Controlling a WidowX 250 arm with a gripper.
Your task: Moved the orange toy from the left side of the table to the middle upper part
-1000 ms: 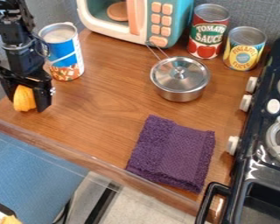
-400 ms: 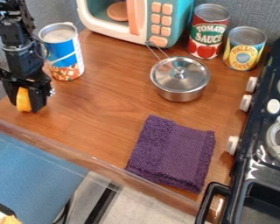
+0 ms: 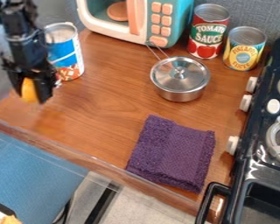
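My gripper hangs at the left of the view, over the table's left side and just in front of the blue can. It is shut on the orange toy, which shows as a narrow orange piece between the two black fingers. The toy appears to be raised off the wooden table, with a blurred shadow on the wood below it.
A blue can stands right behind the gripper. A toy microwave is at the back, a lidded metal pot right of the middle, two food cans at the back right, a purple cloth in front and a stove at the right.
The fingers have closed further around the orange toy. Gripper and toy have since risen and shifted slightly to the right, so the gripper now covers part of the blue can.
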